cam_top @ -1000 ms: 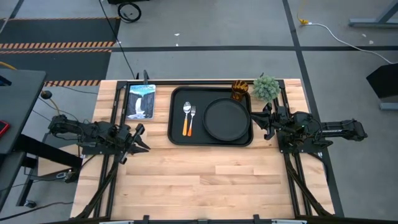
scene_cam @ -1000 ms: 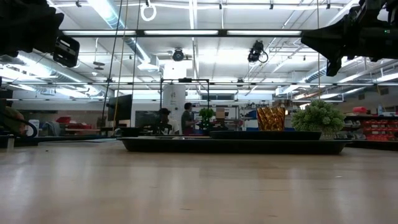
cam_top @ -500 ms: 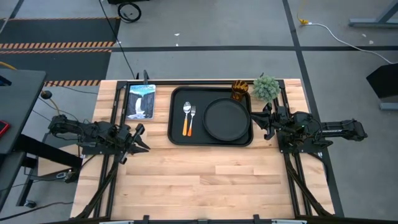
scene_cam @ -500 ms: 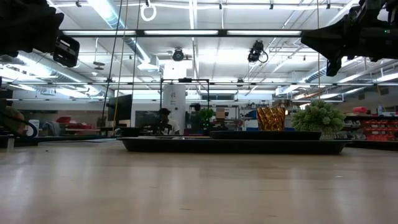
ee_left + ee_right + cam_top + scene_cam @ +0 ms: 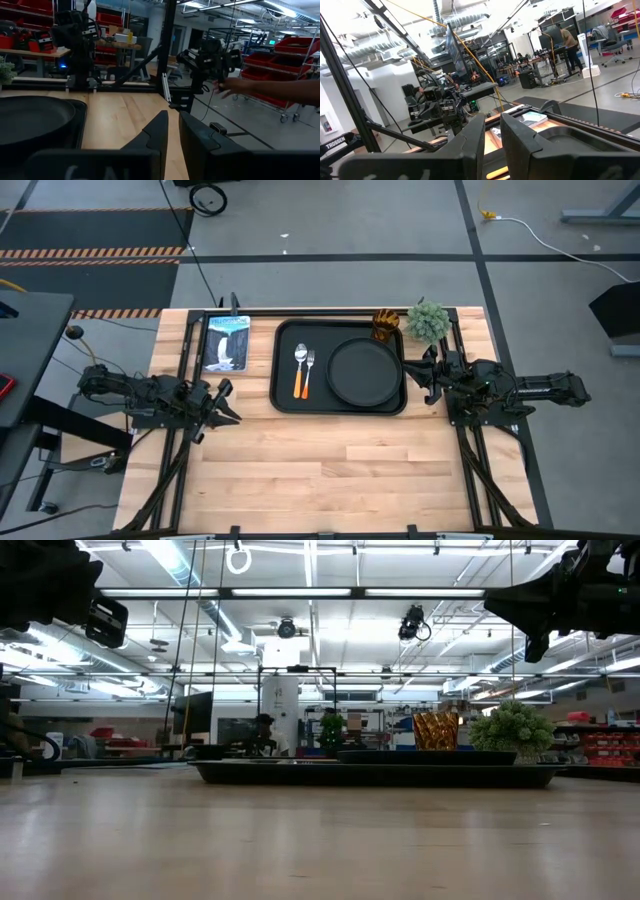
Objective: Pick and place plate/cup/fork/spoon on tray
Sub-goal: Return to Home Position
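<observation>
The black tray point(image 5: 284, 370) lies at the table's far middle. On it the round black plate point(image 5: 365, 372) rests flat on the right, with the spoon point(image 5: 299, 368) and the fork point(image 5: 310, 370) lying side by side on the left. The amber cup point(image 5: 386, 323) stands upright at the tray's far right corner; whether on the tray or just behind it, I cannot tell. My left gripper point(image 5: 230, 402) is shut and empty, left of the tray. My right gripper point(image 5: 425, 370) is shut and empty, just right of the tray.
A green plant ball point(image 5: 427, 321) stands right of the cup. A picture card point(image 5: 226, 342) lies left of the tray. A person's arm point(image 5: 280, 91) shows beyond the table. The near half of the wooden table point(image 5: 330, 470) is bare.
</observation>
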Motion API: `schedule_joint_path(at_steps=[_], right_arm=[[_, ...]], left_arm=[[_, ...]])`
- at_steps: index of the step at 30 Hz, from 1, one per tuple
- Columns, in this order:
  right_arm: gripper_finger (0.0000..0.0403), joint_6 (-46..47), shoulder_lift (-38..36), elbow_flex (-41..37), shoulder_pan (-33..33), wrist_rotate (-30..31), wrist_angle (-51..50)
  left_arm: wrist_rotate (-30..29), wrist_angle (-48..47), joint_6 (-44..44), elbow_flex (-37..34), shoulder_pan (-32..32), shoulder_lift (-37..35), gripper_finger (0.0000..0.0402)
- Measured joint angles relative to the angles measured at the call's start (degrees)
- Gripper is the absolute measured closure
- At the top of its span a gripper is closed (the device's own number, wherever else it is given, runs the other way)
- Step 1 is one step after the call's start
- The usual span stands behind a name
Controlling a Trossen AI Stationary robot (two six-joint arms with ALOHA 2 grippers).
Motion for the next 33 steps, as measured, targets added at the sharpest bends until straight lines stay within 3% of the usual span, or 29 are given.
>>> schedule_joint_path(at_steps=[15,33], right_arm=[[0.0334,-20.26,0.01,0.0,0.0,0.02,-5.16],[0.0334,-18.0,0.01,0.0,0.02,0.0,-9.43]], left_arm=[[0.0,0.0,-0.02,0.0,0.0,0.0,0.0349],[0.0,0.0,0.0,0.0,0.0,0.0,0.0349]])
